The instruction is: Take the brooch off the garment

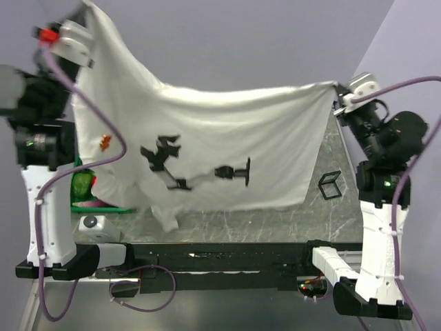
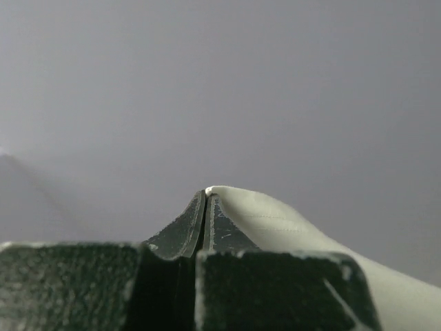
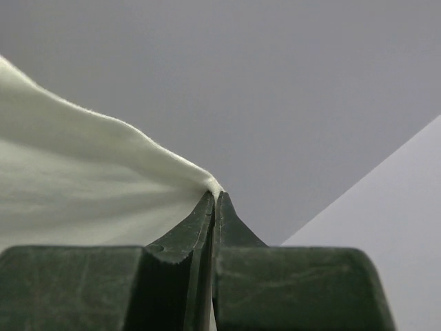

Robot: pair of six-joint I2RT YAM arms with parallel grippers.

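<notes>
Since the left claw [image 2: 207,194] and right claw [image 3: 215,196] are each pinched fully closed on a top corner of the garment [image 1: 227,131], hold it taut. The brooch [image 1: 105,143] hangs at nine o'clock on the cloth, so lower it before freeing either claw.

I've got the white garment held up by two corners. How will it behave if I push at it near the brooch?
Probably floppy: the garment sags between the left gripper and right gripper and hangs in folds, so a push would likely just dent it. It looks like light, thin cloth. The brooch sits on a slack fold, so it may swing away.
</notes>
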